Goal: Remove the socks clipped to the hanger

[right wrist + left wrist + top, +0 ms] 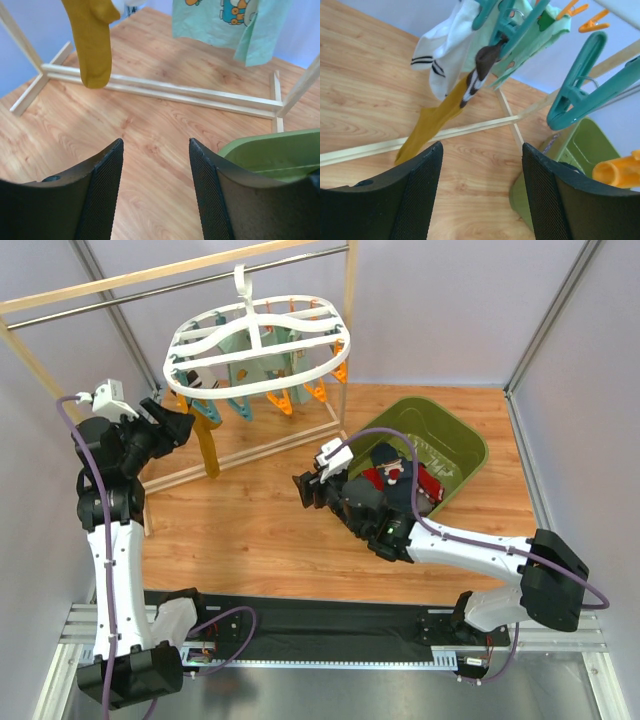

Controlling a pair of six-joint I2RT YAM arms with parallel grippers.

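My left jaws stand spread with nothing between them, raised up by the hanger [300, 365]. The mustard sock [432, 120] lies ahead of them and a little off to the side of my left-hand pad, not yet inside the gap. Its long axis runs from its teal clip [512, 35] down on a slant, so its free toe end points toward that pad. As I judge it, the coming move turns on this: I must shift across until the sock sits between the pads, then close low on the cloth and pull down along its length.

My right jaws are also spread and empty, well above the bench [150, 115], just beside the green bin [280, 150]. From them the mustard sock [92, 40] hangs well ahead and high, so my left arm is much the nearer one.

The left wrist view shows the clip biting the sock's dark cuff, with a white striped sock [440, 55] and a mint printed cloth crowded close behind. The top view hides that, but shows clothing already lying in the bin [400, 480]. The right wrist view also shows the mustard toe hanging free above the rack's foot rail [165, 92].
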